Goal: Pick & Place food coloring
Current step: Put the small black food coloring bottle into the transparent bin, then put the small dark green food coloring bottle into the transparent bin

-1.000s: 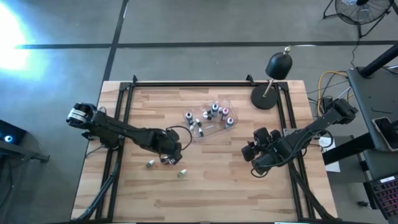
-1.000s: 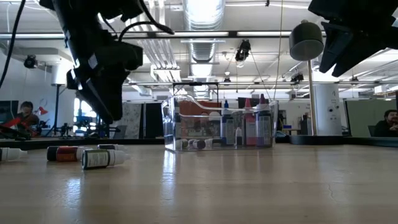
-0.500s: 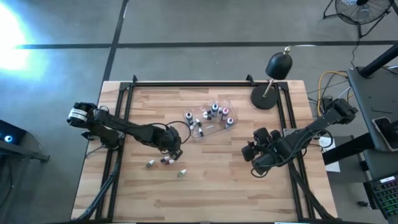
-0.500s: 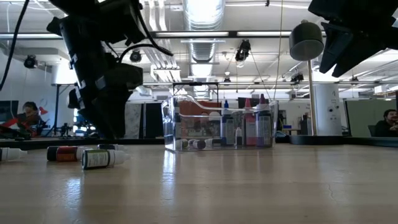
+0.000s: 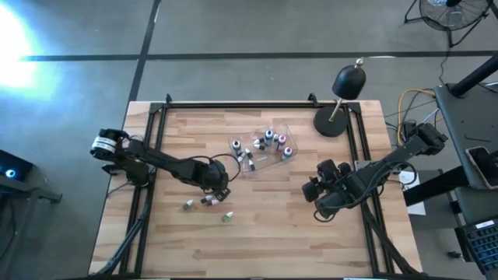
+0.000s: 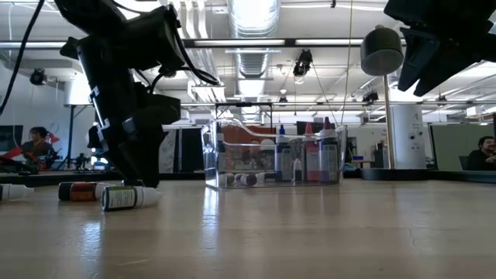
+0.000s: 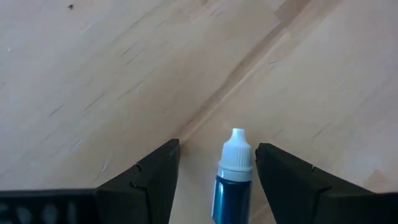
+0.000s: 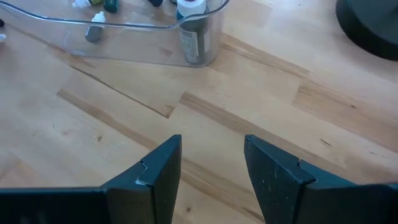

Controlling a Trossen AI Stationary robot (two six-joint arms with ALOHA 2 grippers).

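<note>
— High view? Left gripper (image 5: pixel 219 191) low over the wooden table (image 5: pixel 272 233), among four loose bottles.
— Left wrist view? Jaws open, small blue white-capped dropper bottle (image 7: pixel 232 174) lying between, untouched.
— Right wrist view? Right gripper (image 8: pixel 211 162) open, empty, near the clear plastic tub (image 8: pixel 149 28).

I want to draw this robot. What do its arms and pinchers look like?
Draw two thin black jointed arms. The left arm has a white band at its base and a looping black cable by its wrist. Each gripper, left and right, has two flat, dark, wedge-shaped fingers.
</note>
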